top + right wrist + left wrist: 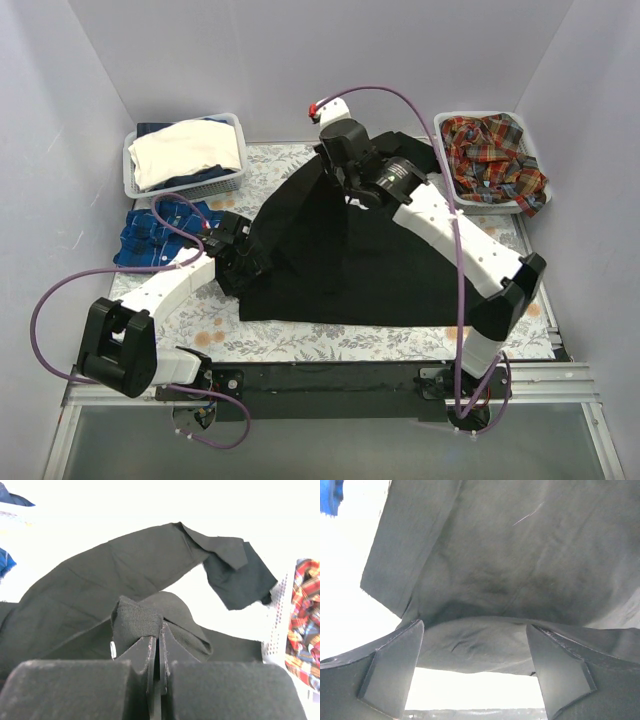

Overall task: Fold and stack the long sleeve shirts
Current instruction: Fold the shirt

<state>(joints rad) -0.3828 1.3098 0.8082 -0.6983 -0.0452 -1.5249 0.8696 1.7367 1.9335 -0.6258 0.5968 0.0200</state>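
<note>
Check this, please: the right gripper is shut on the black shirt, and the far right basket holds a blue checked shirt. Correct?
Not quite. The right gripper is shut on the black shirt, but that basket holds red-orange plaid shirts, not blue checked; the top external view shows it.

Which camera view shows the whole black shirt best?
Top external: nearly the whole outline of the black shirt shows there, on the table. Left wrist shows only a close patch of its cloth between the open left jaws. Right wrist shows one sleeve and a fold pinched in the shut right jaws.
</note>
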